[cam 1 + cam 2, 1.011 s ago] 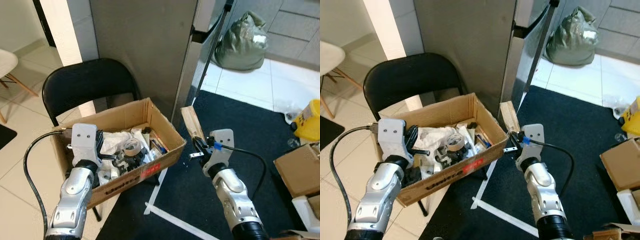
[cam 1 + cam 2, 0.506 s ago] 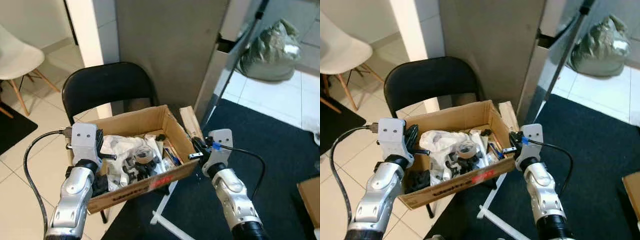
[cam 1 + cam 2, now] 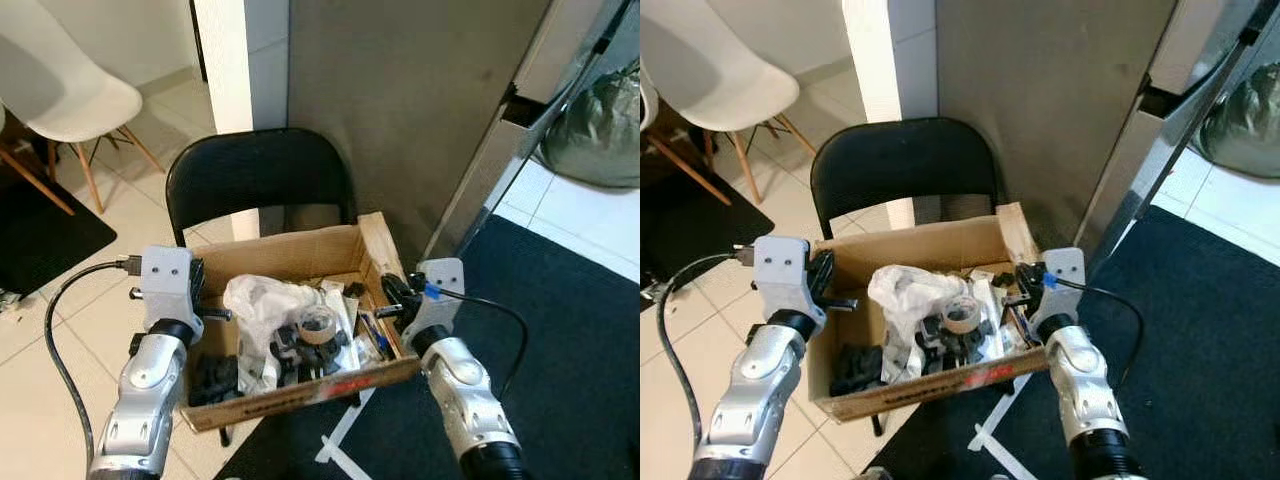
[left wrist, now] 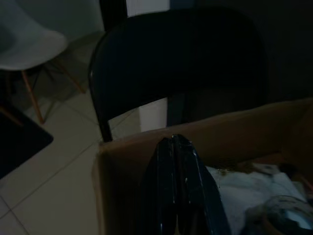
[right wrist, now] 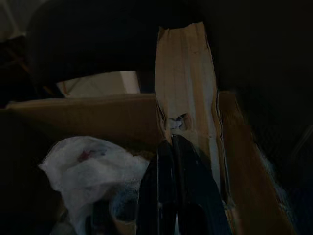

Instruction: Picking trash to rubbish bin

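Note:
A brown cardboard box [image 3: 300,385] rests on a black folding chair [image 3: 255,175]. It holds trash: a crumpled white bag [image 3: 262,300], a tape roll [image 3: 318,325], and black pieces [image 3: 212,375]. My left gripper [image 3: 215,314] sits at the box's left wall, fingers pressed together; in the left wrist view they [image 4: 175,144] lie over the box's inside. My right gripper [image 3: 386,309] is at the box's right wall, fingers together too; the right wrist view shows them [image 5: 171,144] holding a torn piece of cardboard.
A white chair [image 3: 70,100] stands at the back left beside a black rug [image 3: 40,220]. A grey panel [image 3: 410,100] rises behind the folding chair. A dark carpet [image 3: 560,300] with a white tape line [image 3: 340,440] covers the floor on the right, and a green sack [image 3: 600,120] lies beyond.
The whole picture has shifted: the camera swung left, so the green sack slid right and the white chair came in. Both grippers stay at the box's sides.

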### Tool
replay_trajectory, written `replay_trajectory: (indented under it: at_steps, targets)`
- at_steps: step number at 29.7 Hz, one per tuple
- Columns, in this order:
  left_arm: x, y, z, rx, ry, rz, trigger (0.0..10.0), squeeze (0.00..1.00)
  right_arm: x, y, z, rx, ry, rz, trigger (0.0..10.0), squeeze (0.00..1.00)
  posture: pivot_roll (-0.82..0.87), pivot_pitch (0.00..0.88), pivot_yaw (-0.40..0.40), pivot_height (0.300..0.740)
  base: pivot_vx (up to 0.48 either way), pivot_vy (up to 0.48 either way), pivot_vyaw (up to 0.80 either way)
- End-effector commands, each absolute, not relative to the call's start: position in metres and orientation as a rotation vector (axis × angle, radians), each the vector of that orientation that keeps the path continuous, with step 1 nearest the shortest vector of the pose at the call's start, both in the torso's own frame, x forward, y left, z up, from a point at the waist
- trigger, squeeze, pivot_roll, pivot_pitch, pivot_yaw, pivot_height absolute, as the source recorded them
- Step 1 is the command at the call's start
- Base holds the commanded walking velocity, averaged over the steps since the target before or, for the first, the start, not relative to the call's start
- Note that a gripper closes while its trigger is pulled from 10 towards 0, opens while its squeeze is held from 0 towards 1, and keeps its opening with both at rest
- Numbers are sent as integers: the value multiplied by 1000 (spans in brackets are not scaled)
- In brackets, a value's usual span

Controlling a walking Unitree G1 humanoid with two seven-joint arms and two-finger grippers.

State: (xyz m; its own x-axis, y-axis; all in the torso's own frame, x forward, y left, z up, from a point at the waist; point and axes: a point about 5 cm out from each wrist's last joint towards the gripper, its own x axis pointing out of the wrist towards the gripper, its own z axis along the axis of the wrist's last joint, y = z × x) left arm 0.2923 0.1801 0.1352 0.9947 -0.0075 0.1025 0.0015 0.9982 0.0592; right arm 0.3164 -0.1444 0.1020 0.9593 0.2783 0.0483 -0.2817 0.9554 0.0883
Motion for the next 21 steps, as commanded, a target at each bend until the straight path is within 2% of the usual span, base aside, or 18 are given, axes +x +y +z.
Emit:
replay_trajectory:
  at_steps: [1, 9, 14, 19, 21]
  targets:
    - [291, 180, 131, 64, -82, -6, 10000, 0, 314, -146, 97, 99, -15, 281, 10000, 0, 59, 137, -47, 740, 255, 0, 0]
    - [292, 178, 129, 62, -70, -19, 10000, 0, 316, -144, 96, 93, -7, 298, 10000, 0, 60, 139, -49, 740, 191, 0, 0]
    - [286, 159, 101, 166, 101, -218, 10000, 0, 322, -136, 93, 41, 26, 340, 10000, 0, 56, 139, -49, 740, 0, 0, 0]
    - [285, 159, 93, 209, 143, -255, 10000, 0, 329, -127, 93, 41, 46, 388, 10000, 0, 54, 147, -56, 740, 0, 0, 0]
    - [286, 158, 93, 229, 156, -290, 10000, 0, 332, -117, 89, -24, 96, 487, 10000, 0, 58, 157, -60, 740, 0, 0, 0]
